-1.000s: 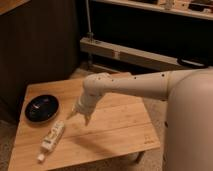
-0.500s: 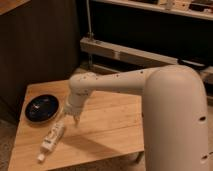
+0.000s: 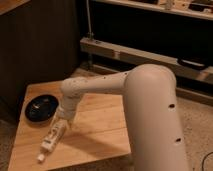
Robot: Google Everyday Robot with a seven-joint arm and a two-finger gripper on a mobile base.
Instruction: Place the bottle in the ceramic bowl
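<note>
1. Lying on its side on the table, the white bottle (image 3: 52,136) runs along a diagonal. Its far end points up and to the right, and its near end points toward the table's near-left edge. A small white tip (image 3: 41,158) marks the near end. The bottle is outside the bowl.
2. The gripper (image 3: 61,123) sits at the far end of the bottle, low over the table and at or just above that end. Whether it touches the bottle cannot be told, but it is part open and holding nothing.
3. The black bowl (image 3: 41,108) stands upright on the far-left part of the table, just left of the gripper and beyond the bottle. It is shallow, round and glossy. It lies near the bottle but apart from it.
4. The wooden table (image 3: 100,127) is light in colour with visible boards. It carries both the bottle and the bowl on its left half.
5. The white arm (image 3: 97,85) reaches from right to left across the table, bends at a rounded joint above the bowl's right side, and turns down to the gripper.
6. The robot's large white body (image 3: 155,120) fills the right side nearest the viewer.
7. A dark panel (image 3: 35,45) stands behind the table on the left. A pale horizontal rail (image 3: 135,56) crosses the far background, and speckled floor (image 3: 200,117) shows at the right.
</note>
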